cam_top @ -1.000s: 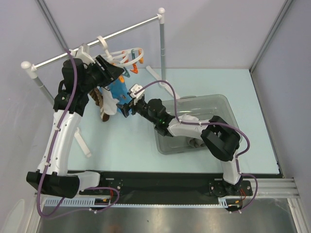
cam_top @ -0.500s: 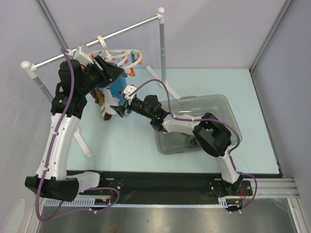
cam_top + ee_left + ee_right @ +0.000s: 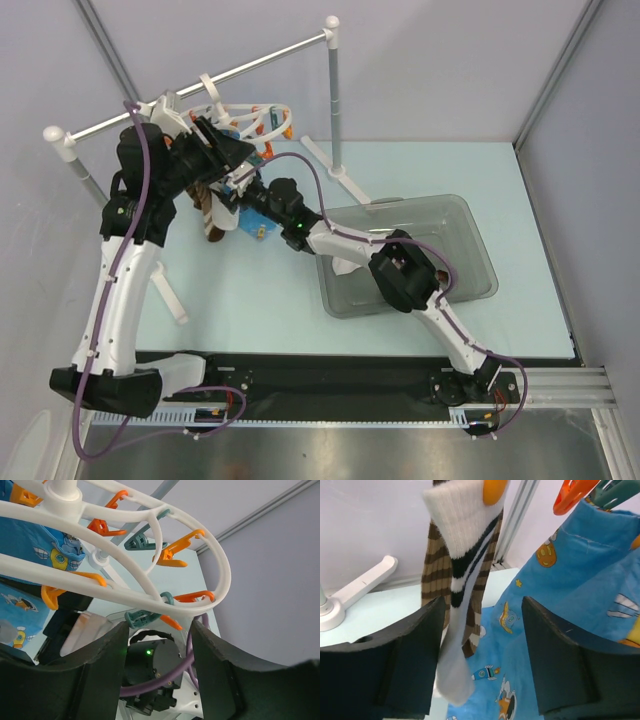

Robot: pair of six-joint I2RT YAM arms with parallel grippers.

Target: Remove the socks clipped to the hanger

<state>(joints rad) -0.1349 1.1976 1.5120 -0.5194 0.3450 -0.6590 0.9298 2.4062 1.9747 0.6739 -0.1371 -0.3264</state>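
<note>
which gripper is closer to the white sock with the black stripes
Right. The right gripper is open, with the white sock hanging right in front of it. The left gripper is open too, up at the hanger ring that the socks are clipped under.

Overhead camera: fixed high and behind the robot, looking down over the whole table (image 3: 430,165) from a distance. Left wrist camera: very close to the hanger (image 3: 130,596), looking across and slightly down, with the spread left gripper (image 3: 159,625) dark along the bottom edge. Right wrist camera: roughly level and close, facing the brown striped sock (image 3: 437,560) and the blue cloth (image 3: 580,565) between the parted fingers of the right gripper (image 3: 482,600). Both wrist views share the blue cloth (just a corner at the left wrist's edge). The overhead view shares the hanger (image 3: 288,118) and the sock (image 3: 208,208).
</note>
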